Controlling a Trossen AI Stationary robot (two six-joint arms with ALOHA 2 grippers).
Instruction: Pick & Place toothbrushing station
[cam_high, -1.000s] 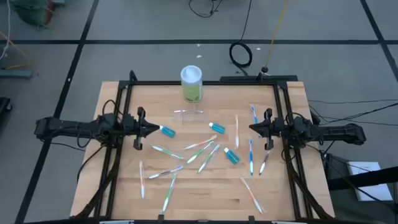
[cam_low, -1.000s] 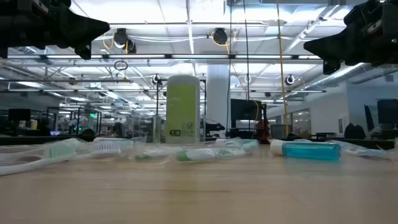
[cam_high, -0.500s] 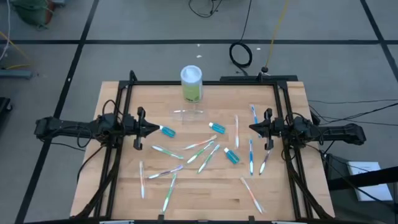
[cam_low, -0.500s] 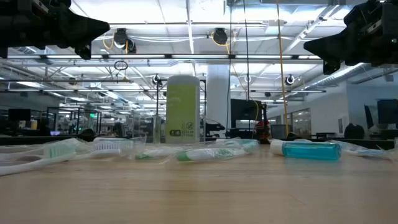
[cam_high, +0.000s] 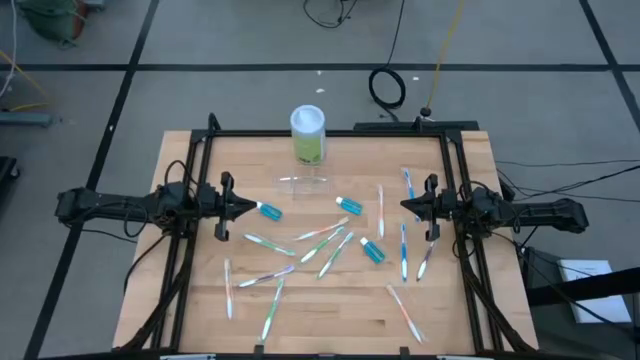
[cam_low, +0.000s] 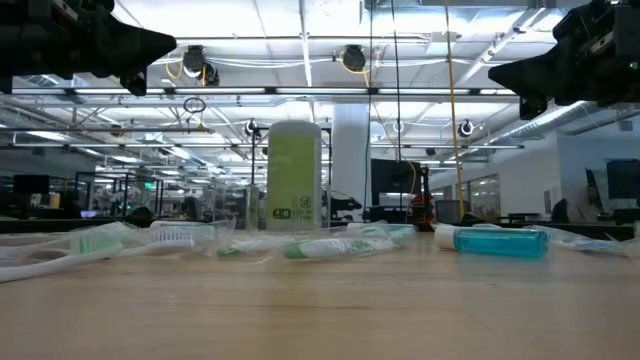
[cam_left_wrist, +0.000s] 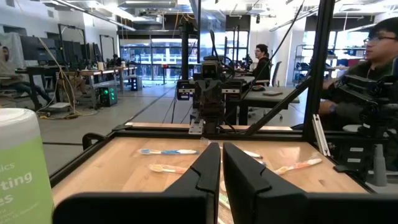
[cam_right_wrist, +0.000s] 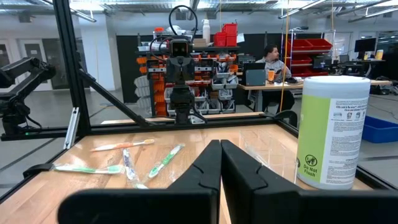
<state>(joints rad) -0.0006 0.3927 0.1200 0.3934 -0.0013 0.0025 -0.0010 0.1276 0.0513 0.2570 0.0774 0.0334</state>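
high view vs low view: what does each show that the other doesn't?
High only: the full layout. Left gripper and right gripper wait shut at opposite table edges, holding nothing, and the clear holder lies near the green canister.
Low only: the room behind the table, with ceiling lights and desks.
Both: the canister, scattered toothbrushes, small blue tubes and the wooden table.
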